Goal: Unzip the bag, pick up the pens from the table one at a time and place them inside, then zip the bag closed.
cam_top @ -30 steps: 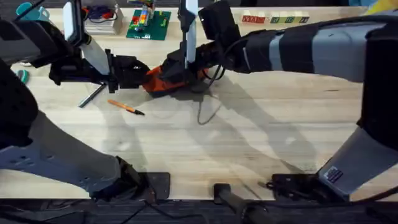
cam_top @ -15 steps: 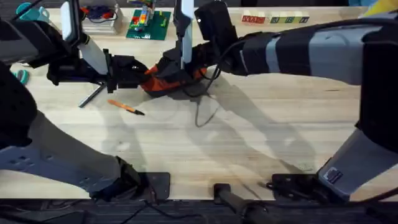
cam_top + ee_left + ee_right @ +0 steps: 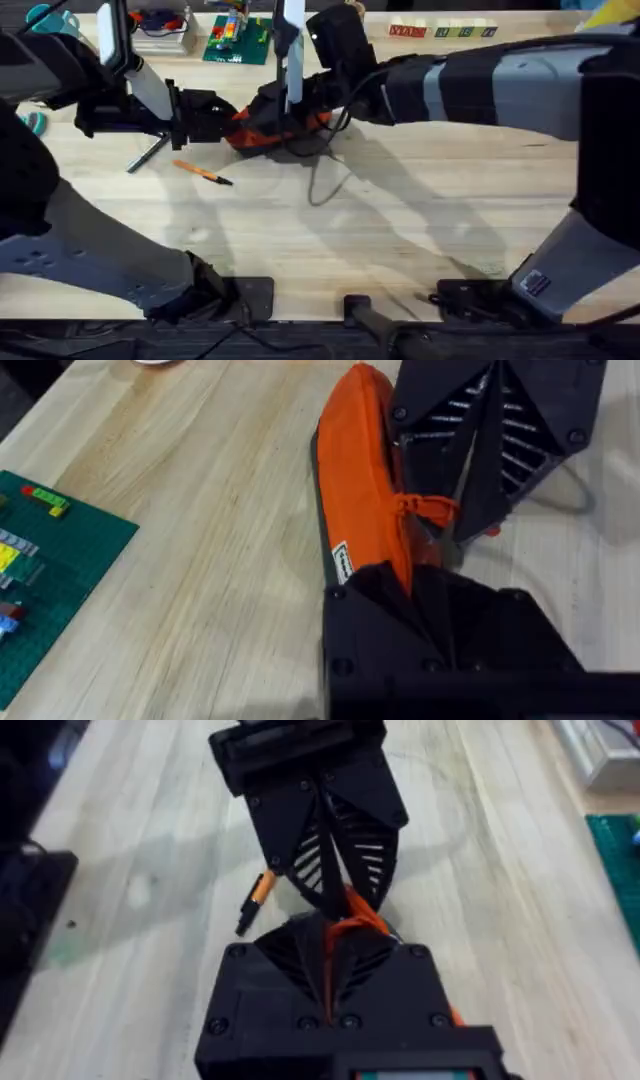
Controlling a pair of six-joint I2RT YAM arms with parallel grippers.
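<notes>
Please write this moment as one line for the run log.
left end effector: shut on bag | right end effector: shut on zipper pull | pens: on table

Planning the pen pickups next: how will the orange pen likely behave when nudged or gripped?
The orange pen is a thin stick lying flat on the table, so it probably rolls if nudged sideways. It looks light and stiff, and likely slips unless gripped across its middle.
</notes>
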